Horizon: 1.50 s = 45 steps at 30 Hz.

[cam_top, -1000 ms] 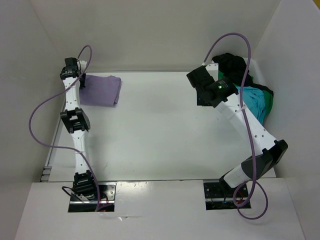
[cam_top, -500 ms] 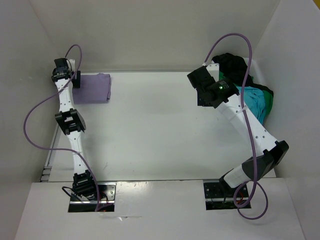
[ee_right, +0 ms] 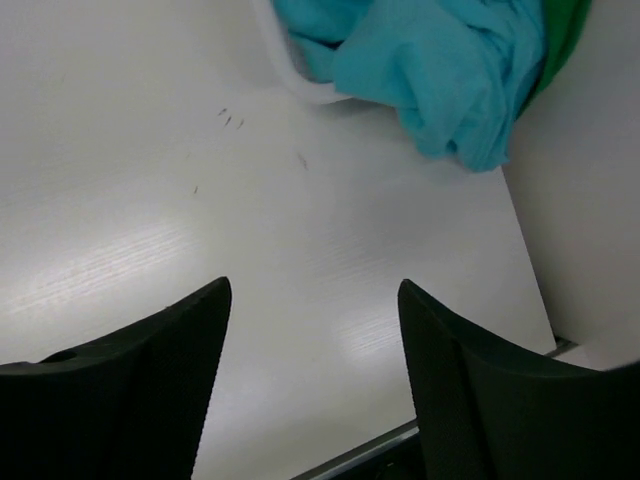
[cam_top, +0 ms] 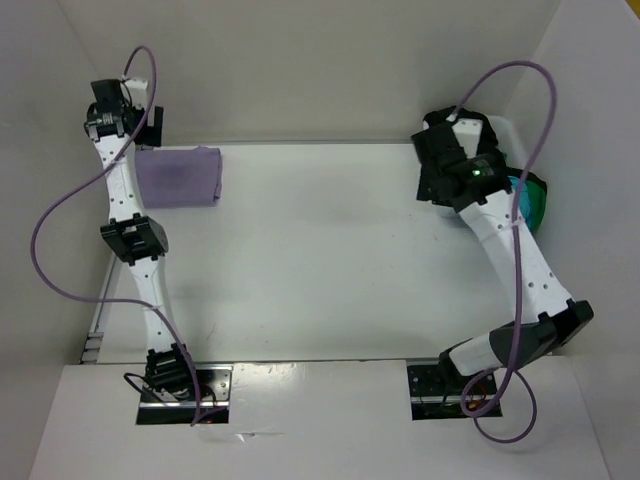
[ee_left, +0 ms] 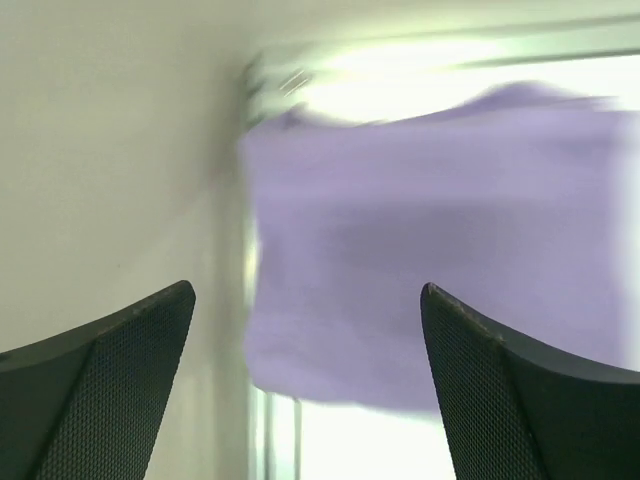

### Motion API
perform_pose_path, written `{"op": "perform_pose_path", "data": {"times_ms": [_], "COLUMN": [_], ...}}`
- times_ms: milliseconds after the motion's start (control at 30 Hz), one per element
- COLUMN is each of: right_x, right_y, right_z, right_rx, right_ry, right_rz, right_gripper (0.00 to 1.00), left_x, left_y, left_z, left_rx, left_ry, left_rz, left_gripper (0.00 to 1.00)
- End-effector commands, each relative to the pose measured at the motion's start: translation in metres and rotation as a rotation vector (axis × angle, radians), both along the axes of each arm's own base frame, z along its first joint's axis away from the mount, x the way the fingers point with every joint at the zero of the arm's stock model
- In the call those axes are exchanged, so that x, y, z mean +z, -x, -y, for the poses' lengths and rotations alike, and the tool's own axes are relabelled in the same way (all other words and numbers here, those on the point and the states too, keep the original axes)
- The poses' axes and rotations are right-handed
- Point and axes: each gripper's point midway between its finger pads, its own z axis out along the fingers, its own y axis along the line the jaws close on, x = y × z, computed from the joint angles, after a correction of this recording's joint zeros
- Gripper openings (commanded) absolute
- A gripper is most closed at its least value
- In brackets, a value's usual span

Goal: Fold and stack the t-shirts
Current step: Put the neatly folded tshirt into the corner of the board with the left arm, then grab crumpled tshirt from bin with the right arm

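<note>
Left pincer: fully open, empty, positioned above the folded lavender t-shirt, which lies flat at the far-left corner of the table. Right pincer: jaws apart, empty, over the table. The turquoise t-shirt spills from the bin just beyond.

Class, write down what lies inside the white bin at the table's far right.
A turquoise shirt spills over the bin's rim, a green shirt beside it. The right arm covers the rest from above, so anything else inside is hidden.
</note>
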Motion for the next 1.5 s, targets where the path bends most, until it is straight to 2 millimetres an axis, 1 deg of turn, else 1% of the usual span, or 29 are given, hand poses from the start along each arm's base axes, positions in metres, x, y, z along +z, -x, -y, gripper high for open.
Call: {"op": "perform_pose_path", "data": {"times_ms": [0,33,67,100,133,167,200,233,267,300,333,433,500,633,700,733,767,800,900,933,967,1000,1033,1133,1200,1300,1333,1433,1467], "right_x": [0.044,0.043,0.038,0.019,0.007,-0.003,-0.011,-0.031,-0.038,-0.038,-0.052,-0.066,-0.076,-0.093,-0.103,-0.102,-0.105,-0.105,-0.105,-0.107,-0.112,-0.113,-0.115,-0.114,-0.125,-0.140,-0.136,-0.127,-0.126], "right_y": [0.004,-0.004,-0.007,-0.015,-0.020,-0.027,-0.032,-0.046,-0.051,-0.060,-0.068,-0.086,-0.089,-0.105,-0.110,-0.112,-0.113,-0.116,-0.122,-0.121,-0.120,-0.120,-0.121,-0.122,-0.123,-0.127,-0.130,-0.132,-0.132], "right_z": [0.048,0.054,0.065,0.067,0.068,0.072,0.072,0.069,0.070,0.085,0.094,0.133,0.146,0.146,0.153,0.159,0.159,0.162,0.162,0.166,0.162,0.165,0.164,0.161,0.161,0.162,0.162,0.164,0.165], "right_rx": [-0.111,-0.109,-0.121,-0.127,-0.134,-0.164,-0.192,-0.200,-0.217,-0.279,-0.306,-0.407,-0.423,-0.401,-0.417,-0.440,-0.440,-0.443,-0.431,-0.431,-0.411,-0.416,-0.409,-0.388,-0.383,-0.386,-0.385,-0.389,-0.394], "right_ry": [-0.039,-0.059,-0.090,-0.070,-0.054,-0.025,-0.024,-0.014,0.001,-0.004,0.005,-0.022,-0.055,-0.048,-0.038,-0.046,-0.044,-0.056,-0.077,-0.113,-0.128,-0.143,-0.153,-0.168,-0.161,-0.160,-0.160,-0.152,-0.145], "right_rz": [0.128,0.138,0.124,0.070,0.033,0.007,-0.017,-0.071,-0.092,-0.080,-0.117,-0.099,-0.120,-0.146,-0.169,-0.156,-0.165,-0.150,-0.133,-0.136,-0.153,-0.154,-0.152,-0.135,-0.161,-0.193,-0.181,-0.161,-0.161], "right_gripper": [0.74,0.83,0.87,0.91,0.98,1.00,1.00,1.00,1.00,1.00,1.00,1.00,1.00,0.99,0.90,0.85,0.69,0.59,0.38,0.40,0.48,0.74,0.81,0.84,0.84,0.60,0.35,0.00,0.00], "left_x": [0.133,0.153,0.167,0.188,0.196,0.162,0.168,0.158,0.143,0.110,0.104,0.075,0.068,0.039,0.029,0.026,0.026,0.022,0.015,0.015,0.015,0.016,0.015,0.015,0.015,0.011,0.011,0.011,0.008], "left_y": [0.029,0.053,0.068,0.089,0.100,0.105,0.117,0.118,0.121,0.131,0.137,0.157,0.162,0.165,0.167,0.169,0.169,0.170,0.173,0.174,0.174,0.175,0.176,0.176,0.176,0.176,0.176,0.176,0.177], "left_z": [0.119,0.149,0.201,0.229,0.251,0.287,0.305,0.320,0.334,0.359,0.373,0.410,0.423,0.432,0.432,0.431,0.431,0.431,0.430,0.427,0.427,0.428,0.427,0.427,0.427,0.427,0.427,0.427,0.427], "left_rx": [-0.401,-0.497,-0.702,-0.787,-0.827,-0.897,-0.930,-0.945,-0.951,-0.980,-1.008,-1.081,-1.089,-1.055,-1.042,-1.039,-1.039,-1.036,-1.031,-1.025,-1.033,-1.039,-1.036,-1.036,-1.036,-1.034,-1.034,-1.034,-1.031], "left_ry": [0.112,0.151,0.202,0.223,0.260,0.325,0.307,0.296,0.288,0.283,0.286,0.357,0.414,0.489,0.502,0.505,0.505,0.508,0.514,0.525,0.519,0.526,0.529,0.529,0.529,0.532,0.532,0.532,0.534], "left_rz": [0.170,0.159,0.176,0.192,0.185,0.065,0.056,0.025,-0.024,-0.131,-0.147,-0.201,-0.217,-0.285,-0.310,-0.319,-0.319,-0.331,-0.351,-0.357,-0.353,-0.352,-0.361,-0.361,-0.361,-0.370,-0.370,-0.370,-0.379], "left_gripper": [1.00,1.00,1.00,1.00,1.00,1.00,1.00,1.00,1.00,1.00,1.00,1.00,1.00,1.00,1.00,1.00,1.00,1.00,1.00,1.00,1.00,1.00,1.00,1.00,1.00,1.00,1.00,1.00,1.00]}}
